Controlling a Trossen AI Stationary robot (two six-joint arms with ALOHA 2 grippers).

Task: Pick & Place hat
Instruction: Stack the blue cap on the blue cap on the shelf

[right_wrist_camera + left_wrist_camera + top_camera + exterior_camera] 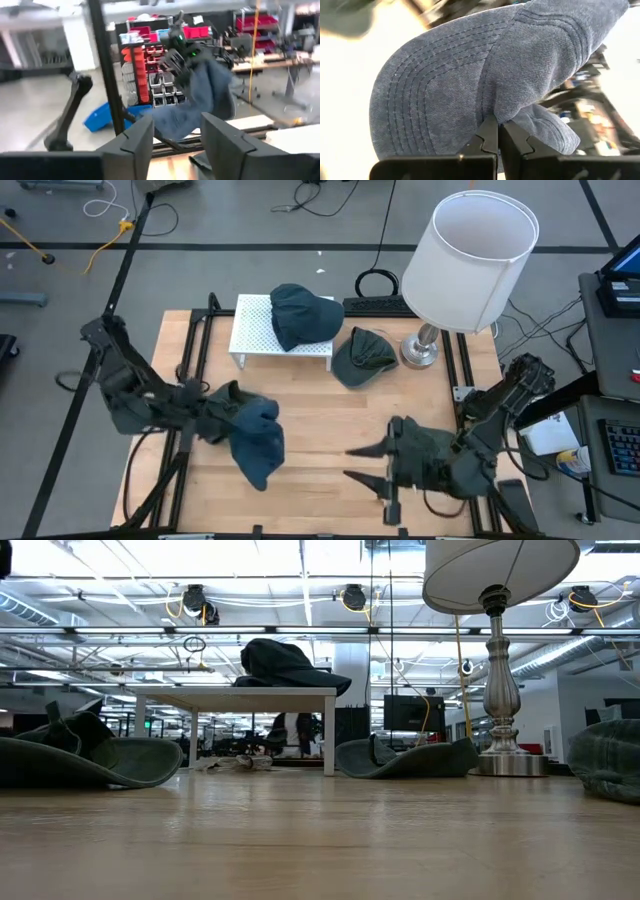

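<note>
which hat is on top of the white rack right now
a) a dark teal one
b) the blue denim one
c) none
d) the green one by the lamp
a, a dark teal hat lies on the white rack, while the blue denim hat hangs clamped in the left end effector and the green hat lies on the table beside the lamp.

Probably a robotics lab: parts-bin racks (145,65), floor cables (70,240), ceiling trusses (300,632).
</note>
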